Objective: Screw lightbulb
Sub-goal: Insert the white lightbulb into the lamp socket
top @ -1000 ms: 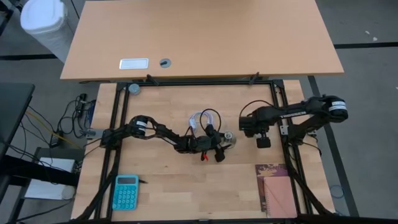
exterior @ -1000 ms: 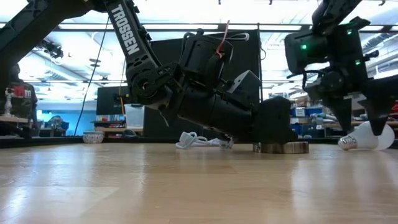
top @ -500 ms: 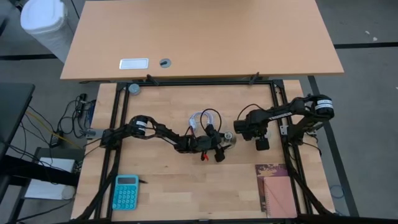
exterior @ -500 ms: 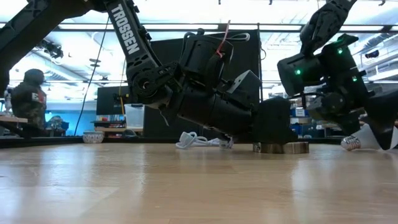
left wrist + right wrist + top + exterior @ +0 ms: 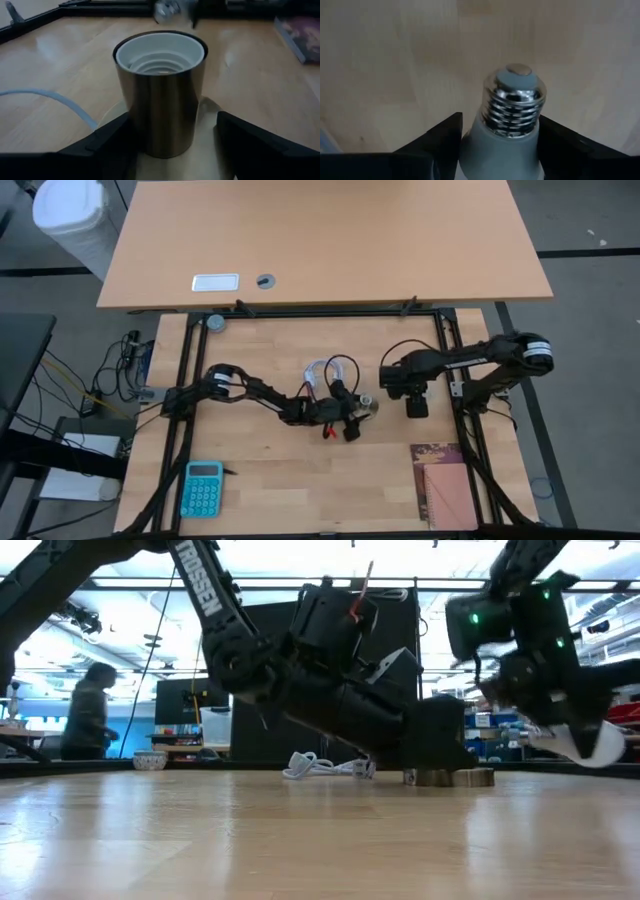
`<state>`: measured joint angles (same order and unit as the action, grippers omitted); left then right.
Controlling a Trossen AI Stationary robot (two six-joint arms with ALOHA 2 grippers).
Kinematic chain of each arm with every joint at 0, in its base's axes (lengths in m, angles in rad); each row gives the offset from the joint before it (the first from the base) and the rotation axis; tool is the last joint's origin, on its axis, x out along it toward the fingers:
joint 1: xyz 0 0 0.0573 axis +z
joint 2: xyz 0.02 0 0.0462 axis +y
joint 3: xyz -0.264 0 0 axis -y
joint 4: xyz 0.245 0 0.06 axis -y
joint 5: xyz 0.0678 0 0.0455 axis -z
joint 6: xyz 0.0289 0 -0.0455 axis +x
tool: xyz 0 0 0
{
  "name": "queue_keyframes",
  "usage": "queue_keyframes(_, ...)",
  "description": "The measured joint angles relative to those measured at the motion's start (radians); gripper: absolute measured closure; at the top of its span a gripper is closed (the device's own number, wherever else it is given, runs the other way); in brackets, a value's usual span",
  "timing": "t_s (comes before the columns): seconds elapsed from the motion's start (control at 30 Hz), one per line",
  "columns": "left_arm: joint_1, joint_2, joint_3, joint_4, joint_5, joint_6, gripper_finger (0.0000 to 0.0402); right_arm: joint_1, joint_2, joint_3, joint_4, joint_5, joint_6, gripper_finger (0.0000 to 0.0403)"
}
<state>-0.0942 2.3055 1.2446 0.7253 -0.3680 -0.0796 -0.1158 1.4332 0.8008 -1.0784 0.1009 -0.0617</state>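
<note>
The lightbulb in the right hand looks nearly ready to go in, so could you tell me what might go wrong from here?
1. The right hand grips the lightbulb on its smooth white neck; turning could make it slip.
2. The bulb's screw base must meet the socket squarely; a tilted approach may cross-thread.
3. The left hand flanks the socket low at its base; pressing down on the rim might tip it, with the white cable pulling sideways.

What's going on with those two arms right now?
Left gripper stands part open around brass-coloured cylindrical socket, mouth up. Right gripper grips small white lightbulb, raised off table. Coiled white cable beside socket, not blocking.
</note>
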Motion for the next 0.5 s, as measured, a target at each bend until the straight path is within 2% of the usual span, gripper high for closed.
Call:
queue_keyframes(0.2,0.001,-0.037,0.001,-0.113,-0.013,0.019,0.011,0.0,-0.072,0.029,0.036,-0.009,0.011,0.0181)
queue_keyframes(0.5,-0.001,-0.056,-0.007,-0.13,-0.045,0.02,0.011,0.008,-0.164,0.063,0.154,-0.155,0.129,0.0188)
